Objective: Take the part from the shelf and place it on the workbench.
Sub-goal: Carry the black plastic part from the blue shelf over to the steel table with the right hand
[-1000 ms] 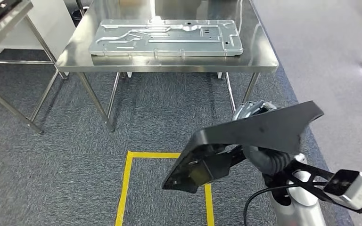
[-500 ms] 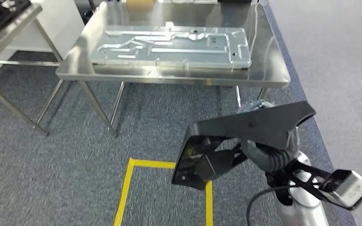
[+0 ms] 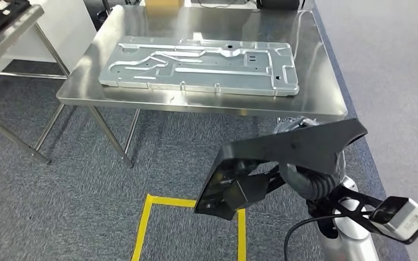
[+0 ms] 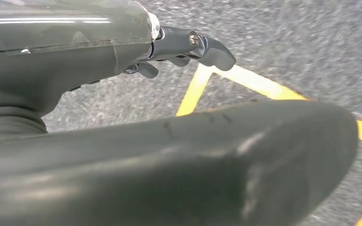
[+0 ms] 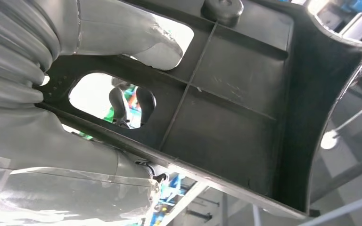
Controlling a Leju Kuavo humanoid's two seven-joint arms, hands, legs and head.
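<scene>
Plastic is what the part (image 3: 291, 149) looks to be made of: a black, ribbed, tray-like panel, which the right hand (image 5: 52, 136) is carrying out in front of the robot, high over the grey carpet (image 3: 87, 179) and the yellow floor tape (image 3: 144, 223). In the right wrist view the thumb (image 5: 136, 42) is pressing on the ribbed inner face while darker fingers (image 5: 127, 106) are showing through an oval cut-out, so the hand is gripping the part through that opening, near 1 end. Most of the panel is therefore hanging away from the grip, tilting with its long edge towards the workbench (image 3: 326, 103).

Left hand (image 4: 188, 47) is hanging by the robot's side over the tape, holding nothing; its fingers are showing blurred and slightly curled, and I cannot tell how far apart they are.

Judging the step as the carry to the bench, doing it well means lifting the part above the steel edge before reaching forward, keeping the wrist steady so the overhanging end is not swinging. The large metal plate (image 3: 196, 65) is taking up much of the near side of the bench top, so the bare strip at the near right edge seems the likeliest landing place, and the part should be going down flat before the fingers are letting go.
</scene>
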